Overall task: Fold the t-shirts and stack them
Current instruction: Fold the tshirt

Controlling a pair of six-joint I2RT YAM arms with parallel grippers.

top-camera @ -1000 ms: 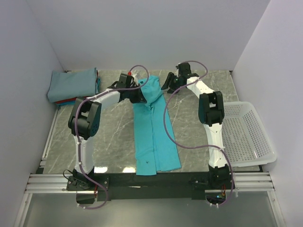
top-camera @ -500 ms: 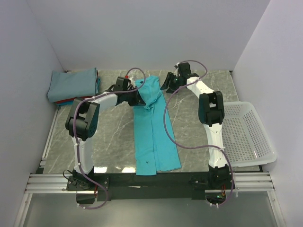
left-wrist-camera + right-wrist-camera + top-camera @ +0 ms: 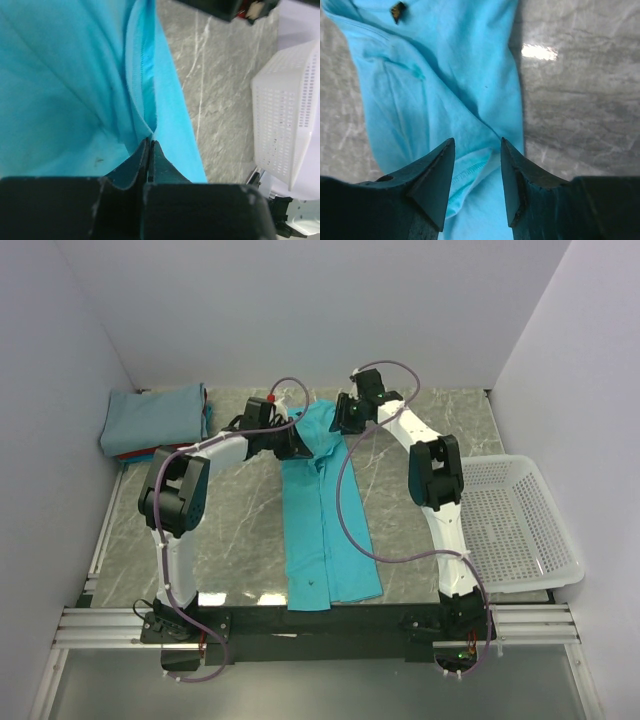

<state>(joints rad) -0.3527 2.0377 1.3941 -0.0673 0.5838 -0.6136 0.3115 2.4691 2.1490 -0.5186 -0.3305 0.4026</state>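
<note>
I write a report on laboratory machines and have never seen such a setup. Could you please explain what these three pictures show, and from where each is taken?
This is a robot: a left arm and a right arm, bolted at the near edge of a table. The wide picture comes from a fixed camera above and behind them; the two close pictures come from a camera on each wrist, looking at the work. On the table lies a turquoise t-shirt, folded into a long strip. A stack of folded t-shirts sits at the far left, a white basket at the right. The left gripper is shut on the shirt's far end. The right gripper is open over the shirt's edge, holding nothing.
</note>
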